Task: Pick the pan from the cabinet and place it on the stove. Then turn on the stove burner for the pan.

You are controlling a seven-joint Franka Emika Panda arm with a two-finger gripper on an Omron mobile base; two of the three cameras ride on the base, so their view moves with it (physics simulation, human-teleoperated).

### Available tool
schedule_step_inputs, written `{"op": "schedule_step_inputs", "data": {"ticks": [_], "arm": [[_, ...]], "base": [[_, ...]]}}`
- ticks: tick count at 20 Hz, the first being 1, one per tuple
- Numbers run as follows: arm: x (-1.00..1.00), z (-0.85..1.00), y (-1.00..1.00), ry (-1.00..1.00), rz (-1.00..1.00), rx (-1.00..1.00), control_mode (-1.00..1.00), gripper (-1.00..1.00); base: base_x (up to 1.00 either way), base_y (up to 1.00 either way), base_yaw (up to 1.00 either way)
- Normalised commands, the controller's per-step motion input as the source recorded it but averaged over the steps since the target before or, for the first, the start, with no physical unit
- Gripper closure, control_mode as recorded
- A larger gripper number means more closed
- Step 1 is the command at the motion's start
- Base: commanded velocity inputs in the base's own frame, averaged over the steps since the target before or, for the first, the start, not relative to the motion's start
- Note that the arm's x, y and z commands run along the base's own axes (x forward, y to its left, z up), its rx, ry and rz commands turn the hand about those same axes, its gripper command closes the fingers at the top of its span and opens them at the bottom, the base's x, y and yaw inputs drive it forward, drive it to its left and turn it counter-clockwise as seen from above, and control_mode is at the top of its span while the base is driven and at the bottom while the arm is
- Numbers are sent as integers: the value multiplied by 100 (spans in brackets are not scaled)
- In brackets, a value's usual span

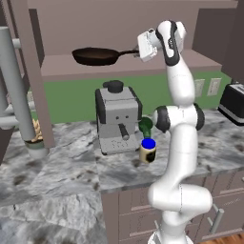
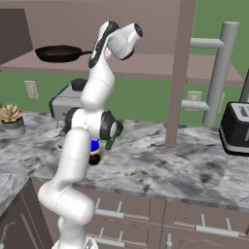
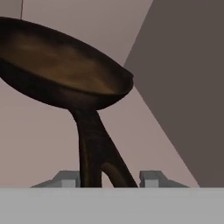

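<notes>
One pan (image 1: 96,56) on open cabinet (image 1: 66,66) shelf, above coffee machine (image 1: 117,120). Claw (image 3: 109,178) at pan handle end, fingers (image 3: 65,178) either side; grip unclear.

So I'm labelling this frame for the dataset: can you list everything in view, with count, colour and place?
pan: one, dark with a brownish inside, on the open cabinet shelf, handle pointing towards the gripper
cabinet: one, mauve-brown, on the wall above the counter, door swung open
coffee machine: one, grey and black, on the counter below the shelf
jar: one, blue lid, on the counter beside the coffee machine
toaster: one, black, at the counter's right end
potted plant: one, pale green in a grey pot, at the counter's left
counter: one, grey marble, over brown drawers
gripper: one, white, at the pan's handle end, fingers either side of it in the hand view; a firm grip cannot be confirmed
</notes>
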Motion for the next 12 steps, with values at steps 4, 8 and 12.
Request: {"op": "schedule_step_inputs", "data": {"ticks": [4,8,12], "arm": [[-33,0,0,-15,0,0,-100,100],[-35,-12,1,-18,0,0,-100,100],[-37,-15,6,-21,0,1,-100,100]], "base": [[0,0,0],[0,0,0],[0,0,0]]}}
